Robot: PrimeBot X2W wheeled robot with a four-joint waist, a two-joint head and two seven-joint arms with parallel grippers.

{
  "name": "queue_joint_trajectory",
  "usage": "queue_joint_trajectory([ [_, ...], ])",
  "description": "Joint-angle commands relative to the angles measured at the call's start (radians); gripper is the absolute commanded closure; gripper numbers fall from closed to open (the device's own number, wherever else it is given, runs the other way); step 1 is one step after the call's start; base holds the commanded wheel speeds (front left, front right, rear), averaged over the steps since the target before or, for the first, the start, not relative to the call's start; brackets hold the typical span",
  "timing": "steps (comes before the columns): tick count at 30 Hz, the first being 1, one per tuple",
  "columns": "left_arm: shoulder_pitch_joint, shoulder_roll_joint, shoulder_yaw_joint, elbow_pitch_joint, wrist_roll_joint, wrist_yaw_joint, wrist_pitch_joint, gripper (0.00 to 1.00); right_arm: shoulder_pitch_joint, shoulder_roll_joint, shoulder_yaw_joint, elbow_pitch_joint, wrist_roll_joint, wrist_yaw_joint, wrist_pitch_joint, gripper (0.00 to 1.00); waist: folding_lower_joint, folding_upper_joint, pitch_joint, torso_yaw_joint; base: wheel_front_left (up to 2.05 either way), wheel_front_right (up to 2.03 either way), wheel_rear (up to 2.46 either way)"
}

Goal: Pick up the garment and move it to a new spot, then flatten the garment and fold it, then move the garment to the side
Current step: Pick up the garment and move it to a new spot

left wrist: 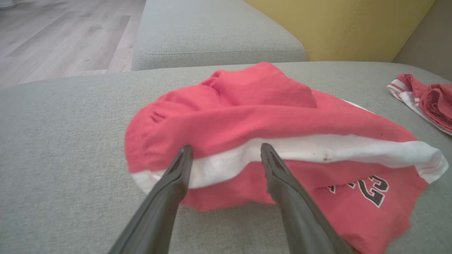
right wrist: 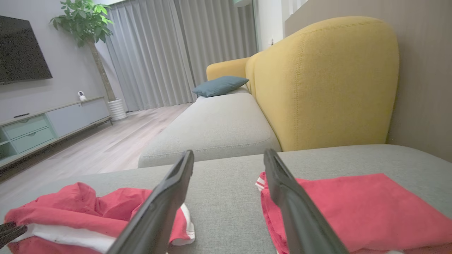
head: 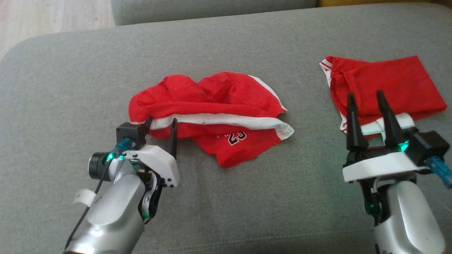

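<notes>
Clearance: grey fabric sofa seat (head: 63, 91) bare at left and along near edge | crumpled red-and-white jersey (head: 215, 95) obstructs centre | folded red cloth (head: 395, 83) obstructs right | open grey lane between the two | yellow upholstered backrest (right wrist: 317, 81) stands beyond far right edge.

On the sofa cushion (head: 63, 91) lie 2 pieces (well apart): the garment (head: 212, 106) centrally, the other garment (head: 392, 83) to its right.

Print (head: 235, 137) on crumpled garment (head: 212, 102), just right of left gripper (head: 162, 120): top tucked under white band (head: 229, 121), only "23" legible. Folded garment (head: 395, 84) near edge hidden behind right gripper (head: 365, 93) fingers (contact w/ cloth unclear, both grippers).
</notes>
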Motion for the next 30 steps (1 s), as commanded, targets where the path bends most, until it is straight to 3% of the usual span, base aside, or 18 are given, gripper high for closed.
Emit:
queue_joint_trajectory([
  [1, -0.048, 0.013, 0.045, -0.023, 0.006, -0.002, -0.013, 0.0, -0.016, -0.002, 0.034, -0.026, -0.004, -0.001, 0.004, 0.0, 0.0, -0.0001, -0.005, 0.008, 0.0, 0.0, 0.0],
  [9, 0.022, 0.052, 0.169, -0.189, 0.069, 0.014, -0.013, 0.0, 0.016, -0.002, 0.066, 0.001, 0.009, -0.001, -0.004, 0.0, 0.0, -0.0001, -0.038, 0.035, 0.0, 0.0, 0.0],
  [18, 0.261, 0.084, 0.375, -0.44, 0.133, 0.026, -0.014, 0.0, 0.067, -0.002, 0.129, 0.037, 0.035, -0.001, -0.022, 0.0, 0.0, -0.0001, -0.071, 0.053, 0.0, 0.0, 0.0],
  [23, 0.356, 0.056, 0.463, -0.51, 0.166, -0.002, -0.014, 0.0, 0.078, -0.002, 0.131, 0.053, 0.033, -0.001, -0.026, 0.0, 0.0, -0.0001, -0.083, 0.07, 0.0, 0.0, 0.0],
  [30, 0.374, 0.021, 0.497, -0.507, 0.215, -0.05, -0.014, 0.0, 0.069, -0.002, 0.127, 0.074, -0.01, -0.001, 0.001, 0.0, 0.0, -0.0001, -0.078, 0.091, 0.0, 0.0, 0.0],
])
